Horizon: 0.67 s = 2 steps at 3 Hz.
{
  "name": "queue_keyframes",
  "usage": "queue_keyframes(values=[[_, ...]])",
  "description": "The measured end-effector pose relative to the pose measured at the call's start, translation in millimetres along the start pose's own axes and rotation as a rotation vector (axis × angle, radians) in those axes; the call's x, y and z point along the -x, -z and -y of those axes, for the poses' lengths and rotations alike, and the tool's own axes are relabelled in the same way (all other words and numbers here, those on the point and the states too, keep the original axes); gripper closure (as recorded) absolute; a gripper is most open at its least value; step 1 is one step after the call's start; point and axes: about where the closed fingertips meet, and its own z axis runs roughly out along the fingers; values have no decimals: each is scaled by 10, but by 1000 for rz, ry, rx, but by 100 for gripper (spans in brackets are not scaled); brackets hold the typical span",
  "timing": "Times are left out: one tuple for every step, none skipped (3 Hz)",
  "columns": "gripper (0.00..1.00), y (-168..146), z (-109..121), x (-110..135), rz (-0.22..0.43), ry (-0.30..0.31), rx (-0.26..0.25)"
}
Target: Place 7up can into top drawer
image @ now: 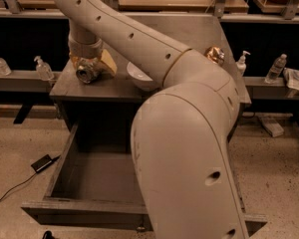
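Observation:
The 7up can (pixel 86 74) lies on its side on the grey cabinet top (pixel 114 89), near its left end, with its round metal end facing me. My gripper (pixel 89 67) reaches down from above and straddles the can, open, with one tan finger (pixel 108 63) to the can's right and the other to its left. The top drawer (pixel 84 214) is pulled out below the cabinet top, with its floor bare. My arm hides the drawer's right part.
A white bowl (pixel 138 76) sits on the cabinet top right of the can, half hidden by my arm. An orange-bronze can (pixel 215 55) shows at the far right. Bottles (pixel 42 68) stand on side ledges. A black box with a cable (pixel 41 163) lies on the floor at left.

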Motion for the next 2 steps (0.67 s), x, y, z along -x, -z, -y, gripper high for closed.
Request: queue_keyframes(values=[[73,27,8,-9,0,0,0],[95,355,59,83,-27,18,-55]])
